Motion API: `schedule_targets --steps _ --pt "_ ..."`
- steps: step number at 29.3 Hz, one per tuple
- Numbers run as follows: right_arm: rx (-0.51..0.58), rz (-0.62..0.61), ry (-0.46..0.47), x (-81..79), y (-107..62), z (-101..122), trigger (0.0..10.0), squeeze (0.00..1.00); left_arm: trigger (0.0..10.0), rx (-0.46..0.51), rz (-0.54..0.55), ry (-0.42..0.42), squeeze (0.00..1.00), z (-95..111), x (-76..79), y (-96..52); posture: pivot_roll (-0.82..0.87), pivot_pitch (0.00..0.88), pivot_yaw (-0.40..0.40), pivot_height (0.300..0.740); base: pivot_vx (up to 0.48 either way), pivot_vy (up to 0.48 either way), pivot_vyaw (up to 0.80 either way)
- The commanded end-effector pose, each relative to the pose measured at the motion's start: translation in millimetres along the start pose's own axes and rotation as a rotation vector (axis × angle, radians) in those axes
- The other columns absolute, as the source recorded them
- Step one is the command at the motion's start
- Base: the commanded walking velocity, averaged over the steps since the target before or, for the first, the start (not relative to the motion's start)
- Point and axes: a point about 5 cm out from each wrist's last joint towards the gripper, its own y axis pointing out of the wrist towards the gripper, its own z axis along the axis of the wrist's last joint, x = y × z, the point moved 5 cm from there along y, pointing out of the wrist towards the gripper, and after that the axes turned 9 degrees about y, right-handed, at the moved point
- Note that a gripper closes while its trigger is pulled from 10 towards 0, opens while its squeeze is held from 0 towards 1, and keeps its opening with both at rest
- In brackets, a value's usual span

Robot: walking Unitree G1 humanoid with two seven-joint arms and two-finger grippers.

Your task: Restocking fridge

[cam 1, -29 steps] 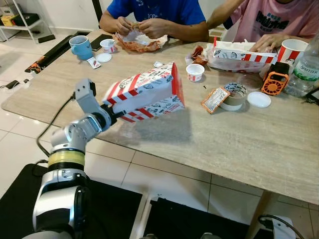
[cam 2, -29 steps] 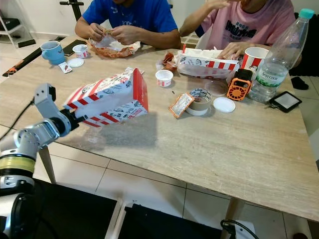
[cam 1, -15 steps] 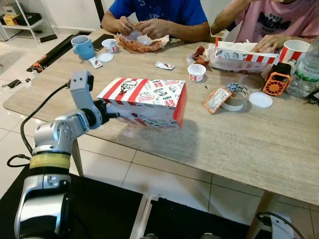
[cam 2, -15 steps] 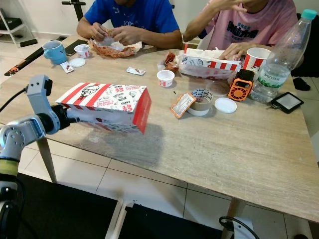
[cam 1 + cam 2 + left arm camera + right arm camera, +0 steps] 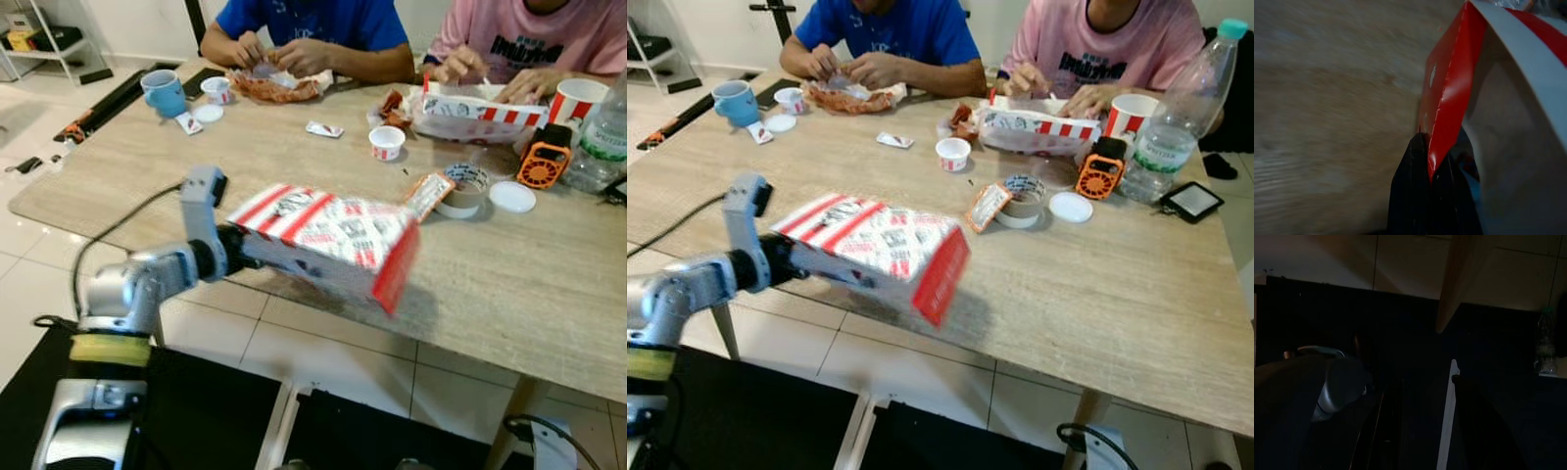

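My left gripper (image 5: 242, 258) is shut on the near end of a long red-and-white striped cardboard food box (image 5: 328, 238). The box hangs over the near edge of the wooden table (image 5: 509, 284), with its red far end tilted down to the right. It is blurred with motion. In the left wrist view the black fingers (image 5: 1422, 191) pinch a red flap of the box (image 5: 1449, 98) over the table top. The right arm hangs idle; its wrist view is very dark, showing floor and a table leg (image 5: 1452, 279).
Two people sit at the far side, one in blue (image 5: 313, 20) and one in pink (image 5: 529, 29), with hands on food. The table holds a blue mug (image 5: 162, 92), small white cup (image 5: 387, 141), tape roll (image 5: 460, 188), striped tray (image 5: 480, 108), orange item (image 5: 542, 164) and bottle (image 5: 598, 137).
The left arm has swung the box to the right and closer to the table's near edge. Its far end dropped from tilted up, through level, to tilted down.
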Motion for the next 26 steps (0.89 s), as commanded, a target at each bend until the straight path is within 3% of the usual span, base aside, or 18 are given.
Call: schedule_targets --steps 1,26 --pt "-0.022 0.005 -0.004 -1.6 -0.2 -6.9 10.0 0.0 10.0 -0.002 -0.038 -0.002 0.0 -2.4 9.6 2.5 -0.04 0.095 0.066 0.74 -0.259 0.0 0.0" --pt "-0.035 0.013 -0.007 -3.6 -0.4 -11.3 10.0 0.0 10.0 -0.033 -0.126 0.019 0.0 -16.1 40.9 10.7 -0.04 0.092 0.064 0.74 -0.335 0.0 0.0"
